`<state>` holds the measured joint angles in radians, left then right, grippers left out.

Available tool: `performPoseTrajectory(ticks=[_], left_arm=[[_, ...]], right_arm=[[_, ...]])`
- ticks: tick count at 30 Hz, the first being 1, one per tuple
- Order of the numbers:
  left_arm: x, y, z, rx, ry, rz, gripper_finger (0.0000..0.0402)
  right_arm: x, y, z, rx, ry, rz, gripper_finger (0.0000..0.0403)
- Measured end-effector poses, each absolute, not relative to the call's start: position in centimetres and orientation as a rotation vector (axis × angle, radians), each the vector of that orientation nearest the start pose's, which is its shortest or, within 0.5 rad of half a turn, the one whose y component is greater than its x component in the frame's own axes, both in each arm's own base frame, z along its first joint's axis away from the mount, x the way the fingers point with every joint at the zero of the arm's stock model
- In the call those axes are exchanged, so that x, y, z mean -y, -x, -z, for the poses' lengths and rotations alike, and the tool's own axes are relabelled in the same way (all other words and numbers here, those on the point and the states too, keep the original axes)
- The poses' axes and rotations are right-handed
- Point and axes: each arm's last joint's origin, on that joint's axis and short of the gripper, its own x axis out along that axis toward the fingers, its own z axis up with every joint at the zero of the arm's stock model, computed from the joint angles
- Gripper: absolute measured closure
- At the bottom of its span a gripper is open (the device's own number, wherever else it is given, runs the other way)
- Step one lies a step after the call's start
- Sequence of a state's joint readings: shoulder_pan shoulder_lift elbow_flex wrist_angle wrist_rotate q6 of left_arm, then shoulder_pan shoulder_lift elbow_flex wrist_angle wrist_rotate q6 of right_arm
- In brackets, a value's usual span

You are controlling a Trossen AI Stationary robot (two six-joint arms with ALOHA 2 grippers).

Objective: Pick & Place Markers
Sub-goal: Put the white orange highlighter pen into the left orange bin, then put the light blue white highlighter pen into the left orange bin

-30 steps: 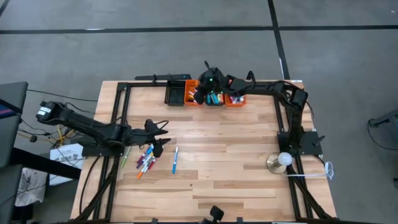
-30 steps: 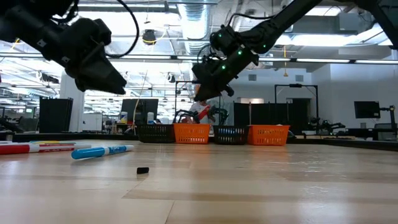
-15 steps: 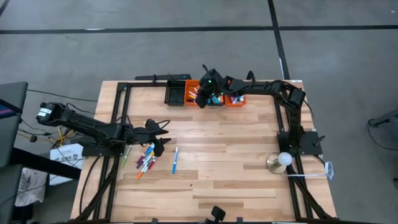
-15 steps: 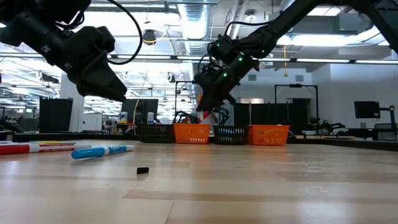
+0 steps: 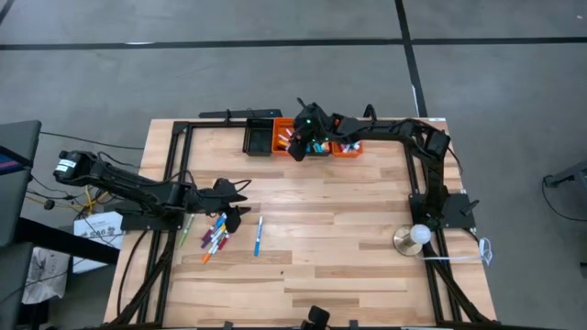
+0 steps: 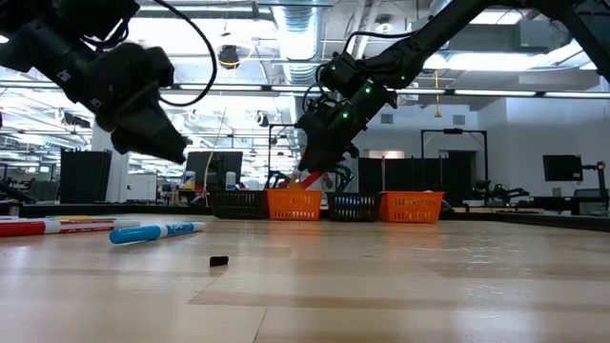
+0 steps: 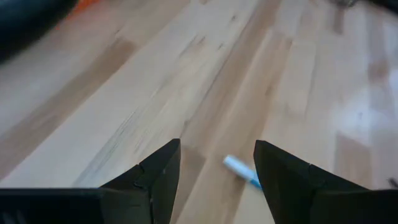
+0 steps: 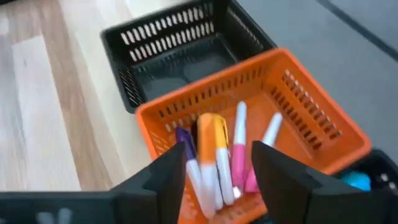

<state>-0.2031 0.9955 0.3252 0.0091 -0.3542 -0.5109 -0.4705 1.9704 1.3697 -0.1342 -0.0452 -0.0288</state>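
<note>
Several markers [image 5: 215, 236] in mixed colours lie in a loose pile on the table's left part. A blue marker [image 5: 259, 234] lies alone to the pile's right, and its end [image 7: 240, 170] shows in the left wrist view. My left gripper [image 5: 236, 203] hangs open above the table, just on the far side of the pile, with nothing between its fingers. At the far edge my right gripper [image 8: 214, 186] stands open over the left orange bin [image 8: 311, 134]. A few markers [image 8: 214, 158] lie in that bin below its fingers.
Along the far edge stand a black bin [image 5: 259, 139], the left orange bin [image 5: 281, 136], a dark bin [image 5: 318, 147] and a second orange bin [image 5: 348, 146]. A round metal base with a white ball [image 5: 415, 236] sits at the right. A small black piece [image 6: 218, 260] lies on the wood.
My right gripper has tipped a little further down over the left orange bin at the far edge. The pile and the lone blue marker lie as before.
</note>
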Motion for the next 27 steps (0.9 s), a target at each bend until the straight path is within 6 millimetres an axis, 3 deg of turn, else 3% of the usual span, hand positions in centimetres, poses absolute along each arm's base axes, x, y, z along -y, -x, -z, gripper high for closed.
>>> performPoseTrajectory(ticks=[7, 18, 22, 27], left_arm=[[2.5, -17.3, -15.4, -0.661, 0.345, -0.360, 0.0202], [3.0, -17.2, -15.4, -0.667, 0.351, -0.336, 0.0202], [3.4, -17.3, -15.7, -0.629, 0.247, -0.332, 0.0202], [3.5, -17.5, -16.0, -0.602, 0.204, -0.338, 0.0202]], right_arm=[[18.5, -38.7, -19.9, -0.722, -0.085, 0.369, 0.0193], [16.8, -38.4, -23.6, -0.641, -0.005, 0.472, 0.0184], [15.8, -37.6, -24.5, -0.608, 0.019, 0.462, 0.0184], [13.8, -35.2, -24.8, -0.540, 0.029, 0.445, 0.0184]])
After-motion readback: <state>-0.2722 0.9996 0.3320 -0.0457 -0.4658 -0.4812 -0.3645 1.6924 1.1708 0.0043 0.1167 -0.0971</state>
